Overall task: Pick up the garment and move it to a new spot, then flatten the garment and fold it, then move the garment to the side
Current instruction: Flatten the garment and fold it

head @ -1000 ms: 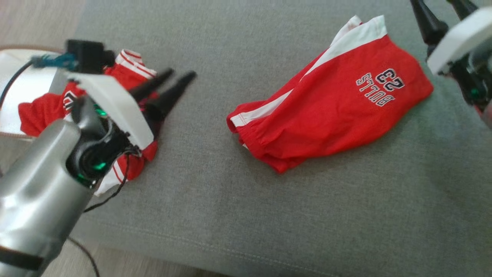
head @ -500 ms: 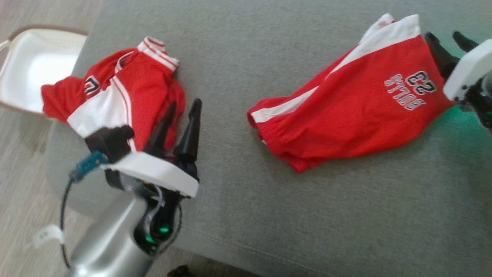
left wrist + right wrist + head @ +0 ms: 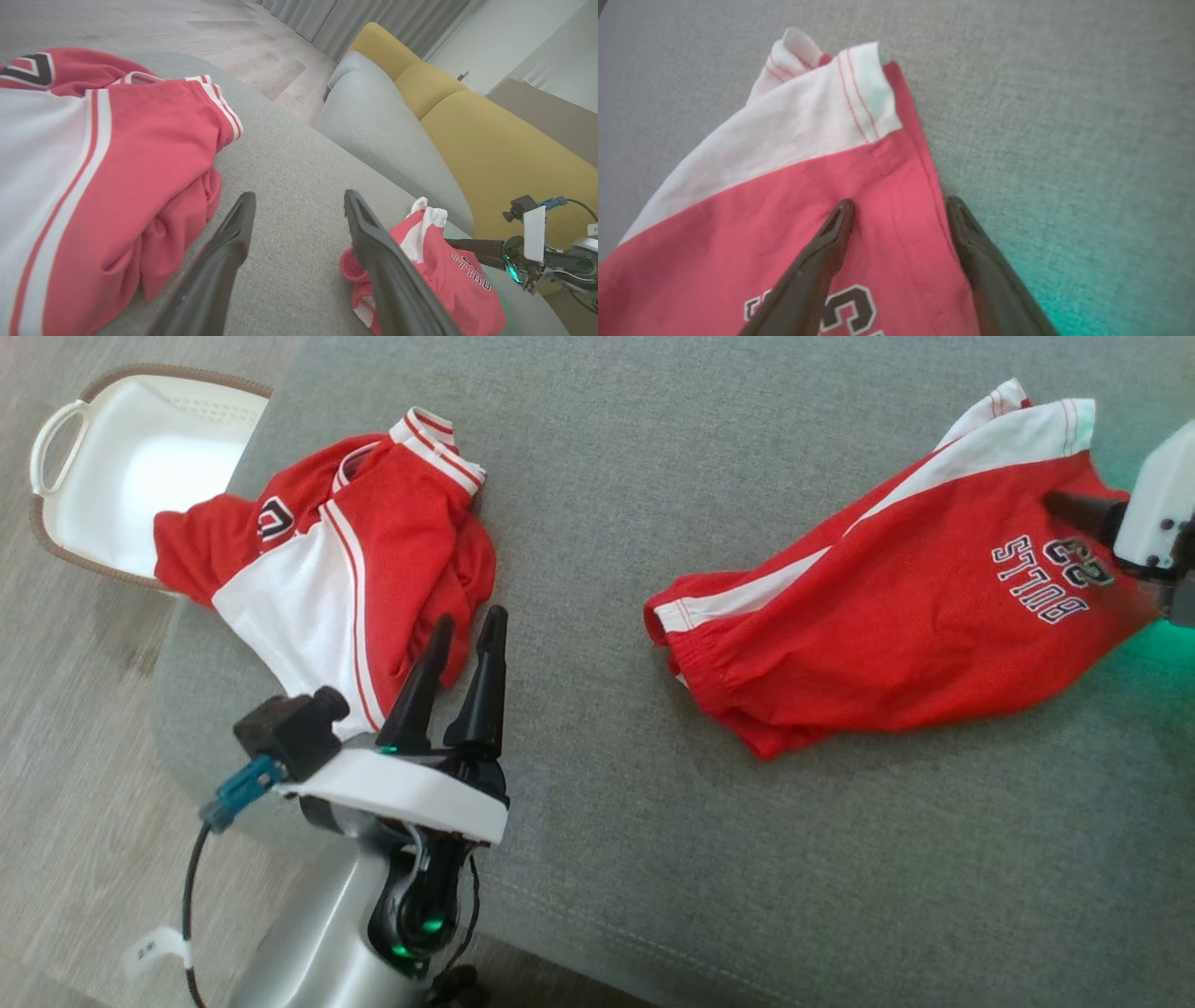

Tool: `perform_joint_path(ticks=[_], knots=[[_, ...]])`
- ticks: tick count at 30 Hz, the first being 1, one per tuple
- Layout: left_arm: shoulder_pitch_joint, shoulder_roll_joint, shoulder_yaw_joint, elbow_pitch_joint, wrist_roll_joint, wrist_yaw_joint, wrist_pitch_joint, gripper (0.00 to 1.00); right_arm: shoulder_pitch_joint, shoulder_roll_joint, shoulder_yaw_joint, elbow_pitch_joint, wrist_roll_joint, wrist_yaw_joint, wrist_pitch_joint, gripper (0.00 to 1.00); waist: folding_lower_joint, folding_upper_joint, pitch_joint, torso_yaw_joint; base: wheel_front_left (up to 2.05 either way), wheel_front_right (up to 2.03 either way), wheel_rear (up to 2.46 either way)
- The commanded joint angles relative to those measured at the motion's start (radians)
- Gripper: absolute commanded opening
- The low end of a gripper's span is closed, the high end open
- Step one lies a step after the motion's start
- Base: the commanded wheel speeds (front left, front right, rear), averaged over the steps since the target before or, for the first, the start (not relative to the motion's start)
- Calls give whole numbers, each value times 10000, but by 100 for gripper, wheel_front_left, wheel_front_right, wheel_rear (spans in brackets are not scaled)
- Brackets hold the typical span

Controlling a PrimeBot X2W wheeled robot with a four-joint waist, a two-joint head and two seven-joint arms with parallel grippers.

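Observation:
A red garment (image 3: 896, 625) with white side panels and "BULLS" lettering lies crumpled on the right of the grey cushion (image 3: 653, 859). My right gripper (image 3: 1060, 504) is over its lettered end. In the right wrist view that gripper (image 3: 899, 203) stands open, its fingers astride the garment's (image 3: 738, 224) red side hem just below the white panel. My left gripper (image 3: 470, 618) is open and empty, its tips at the near edge of a second red-and-white garment (image 3: 373, 541) on the left. The left wrist view shows those open fingers (image 3: 299, 196) above bare cushion, beside that second garment (image 3: 117, 163).
A white basket (image 3: 140, 448) with a brown rim sits on the wooden floor past the cushion's left edge. A yellow sofa (image 3: 490, 140) and a grey seat stand beyond the cushion. Bare grey cushion lies between the two garments and along the front.
The camera has shifted. My left gripper has pulled back off the left garment toward the near edge. My right gripper has come down over the lettered end of the right garment.

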Motion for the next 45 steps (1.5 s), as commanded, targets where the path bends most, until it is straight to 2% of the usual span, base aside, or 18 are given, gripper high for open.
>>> perform_joint_path(ticks=[1,5,6,7,8,9,17,25,31,36,41,45], knots=[[-4,45,459,-227,121,-94,-122,100,1001,350,292,-152,100,77,612,100,0,-1,-26,3,0,0,0],[102,-128,680,-88,310,-289,-123,100,1026,450,289,-456,127,77,803,100,0,-1,-78,-18,0,0,0],[111,-158,726,-57,348,-327,-123,100,1038,460,290,-526,105,77,783,83,0,-1,-91,-22,0,0,0],[115,-183,765,-28,381,-361,-123,100,1047,463,293,-629,70,77,735,56,0,-1,-104,-25,0,0,0],[116,-206,800,1,408,-394,-123,100,1040,454,295,-755,-8,77,595,6,0,-1,-117,-25,0,0,0],[113,-226,827,30,434,-426,-123,100,1036,430,297,-836,-83,77,428,0,0,-1,-129,-24,0,0,0],[178,-304,1153,195,637,-574,-123,100,796,410,247,-965,-703,77,-1480,0,0,-1,-450,-290,0,0,0],[471,-318,1606,286,1062,-599,-124,100,1038,501,-61,-559,-592,77,-3038,0,0,-1,-1313,-1411,0,0,0],[630,-284,1729,352,1197,-617,-124,100,1368,564,-164,150,-374,77,-3109,0,0,-1,-1664,-2469,0,0,0],[671,-280,1710,411,1233,-620,-124,100,1369,527,-128,796,-544,77,-3370,0,0,-1,-1787,-2985,0,0,0],[724,-291,1675,481,1201,-609,-124,100,1340,690,-87,1372,-777,77,-3898,0,0,-1,-1927,-3305,0,0,0],[740,-300,1613,558,1163,-619,-124,100,1038,1139,-34,1445,-1018,77,-4223,0,0,-1,-2033,-3342,0,0,0]])
